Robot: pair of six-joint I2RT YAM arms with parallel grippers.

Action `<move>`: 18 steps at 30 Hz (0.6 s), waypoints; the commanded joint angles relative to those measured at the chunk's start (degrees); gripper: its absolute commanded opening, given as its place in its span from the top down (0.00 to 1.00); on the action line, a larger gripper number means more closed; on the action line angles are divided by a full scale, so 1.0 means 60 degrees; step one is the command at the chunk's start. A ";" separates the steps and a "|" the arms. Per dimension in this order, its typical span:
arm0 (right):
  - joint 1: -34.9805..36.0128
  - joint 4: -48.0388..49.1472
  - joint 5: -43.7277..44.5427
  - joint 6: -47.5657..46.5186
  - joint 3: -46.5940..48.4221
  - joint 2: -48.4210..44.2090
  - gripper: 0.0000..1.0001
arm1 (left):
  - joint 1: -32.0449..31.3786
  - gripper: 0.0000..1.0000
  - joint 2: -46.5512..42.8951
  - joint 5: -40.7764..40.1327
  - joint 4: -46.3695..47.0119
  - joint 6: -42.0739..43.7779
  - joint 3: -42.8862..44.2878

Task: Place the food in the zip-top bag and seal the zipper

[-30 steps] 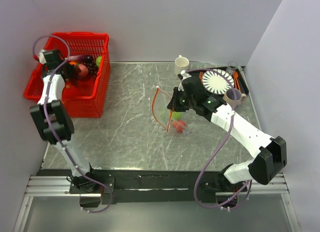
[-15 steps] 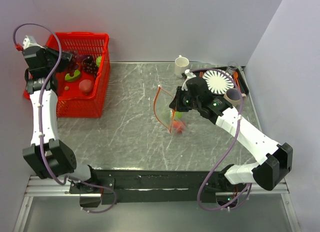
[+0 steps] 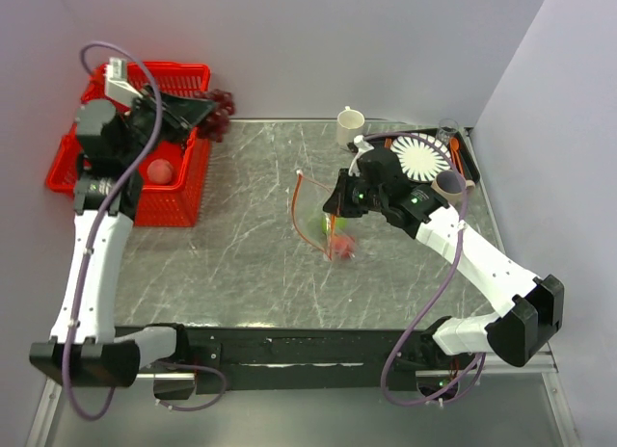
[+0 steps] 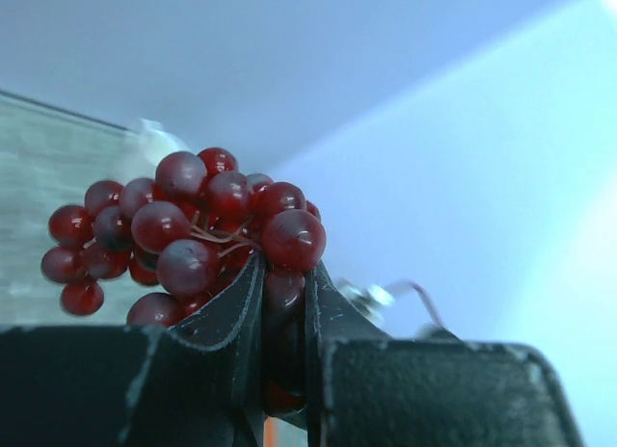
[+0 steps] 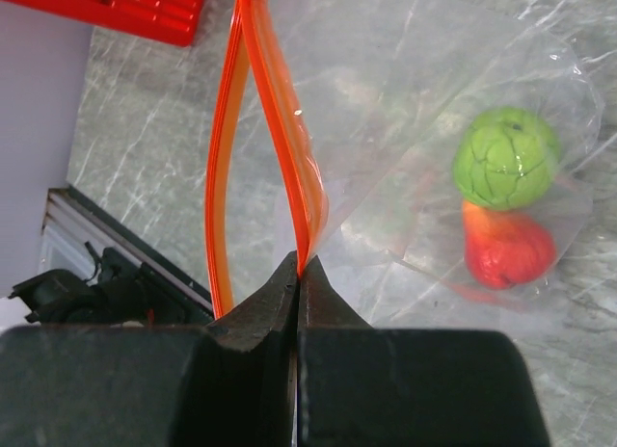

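A bunch of dark red grapes (image 3: 218,112) hangs in the air over the far right corner of the red basket (image 3: 189,191), with my left gripper (image 3: 200,115) shut on it. In the left wrist view the grapes (image 4: 193,230) bulge above the left gripper (image 4: 284,288), one berry squeezed between the jaws. The zip-top bag (image 3: 326,225) hangs from my right gripper over mid-table, its mouth open toward the left. My right gripper (image 5: 299,266) is shut on one side of the zipper (image 5: 275,110). A green food (image 5: 508,158) and a red-orange food (image 5: 506,249) sit inside the bag (image 5: 415,91).
A red fruit (image 3: 159,170) lies in the basket. At the back right stand a white cup (image 3: 349,125), a striped white plate (image 3: 420,156), a tan cup (image 3: 447,185) and a clear glass (image 3: 446,131). Walls close in on the left, back and right.
My left arm has lifted the grapes out of the basket and swung them right, past its far right corner. The right gripper holds the zipper in nearly the same place.
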 commanded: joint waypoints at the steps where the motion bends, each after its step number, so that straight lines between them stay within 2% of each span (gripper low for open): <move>1: -0.0099 0.0404 -0.0545 0.0207 0.0273 -0.0050 1.00 | -0.1219 0.99 -0.0844 0.0316 0.2148 -0.1265 -0.1039; 5: -0.0143 0.0492 -0.0809 0.0353 0.0302 -0.0079 1.00 | -0.2215 0.99 -0.1314 -0.0224 0.3498 -0.2393 -0.2386; 9: -0.0319 0.0521 -0.1203 0.0471 0.0258 -0.0122 1.00 | -0.3663 0.99 -0.1578 -0.1059 0.4669 -0.2893 -0.3646; 15: -0.0640 0.0872 -0.1995 0.0764 0.0097 -0.0152 1.00 | -0.5144 0.99 -0.1038 -0.1544 0.5550 -0.3025 -0.4205; 18: -0.0802 0.1019 -0.2318 0.0881 -0.0049 -0.0166 1.00 | -0.5541 0.99 -0.0905 -0.1544 0.5975 -0.3172 -0.4454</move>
